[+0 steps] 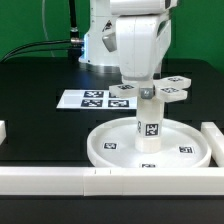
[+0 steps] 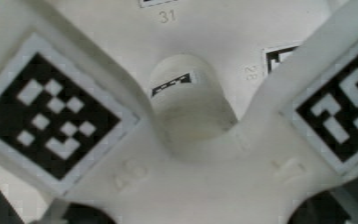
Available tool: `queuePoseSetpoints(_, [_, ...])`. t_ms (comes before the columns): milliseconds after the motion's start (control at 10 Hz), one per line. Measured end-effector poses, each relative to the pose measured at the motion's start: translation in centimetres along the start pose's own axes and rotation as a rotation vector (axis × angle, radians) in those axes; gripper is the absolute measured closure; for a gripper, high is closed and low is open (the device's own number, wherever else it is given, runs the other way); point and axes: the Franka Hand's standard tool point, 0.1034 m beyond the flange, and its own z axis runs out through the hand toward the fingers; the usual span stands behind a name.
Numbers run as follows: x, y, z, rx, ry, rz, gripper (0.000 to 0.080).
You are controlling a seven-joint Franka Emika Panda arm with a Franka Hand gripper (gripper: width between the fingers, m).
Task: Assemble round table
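The large rimmed round disc (image 1: 100,150) lies flat on the black table at the front. The short thick cylinder (image 1: 148,122) stands upright at its middle. The cross-shaped piece (image 1: 166,92) sits level on top of the cylinder, its tagged arms spreading out. My gripper (image 1: 140,88) comes straight down onto it and appears shut on its centre. In the wrist view the cross-shaped piece (image 2: 194,130) fills the frame, with tagged arms on both sides. My gripper (image 2: 202,214) straddles it, and the fingertips show only as dark shapes at the edge.
The marker board (image 1: 82,99) lies flat behind the disc at the exterior view's left. White border blocks run along the front (image 1: 60,180), at the exterior view's right (image 1: 213,138) and left (image 1: 3,130). The robot base and cables stand at the back.
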Motion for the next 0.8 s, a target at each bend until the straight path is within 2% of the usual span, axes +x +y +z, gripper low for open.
queuePoseSetpoints(100, [-0.01,0.0,0.0,0.001,0.002,0.019,0.035])
queuePoseSetpoints(800, [0.02,-0.38,0.17,0.023,0.028,0.941,0.0349])
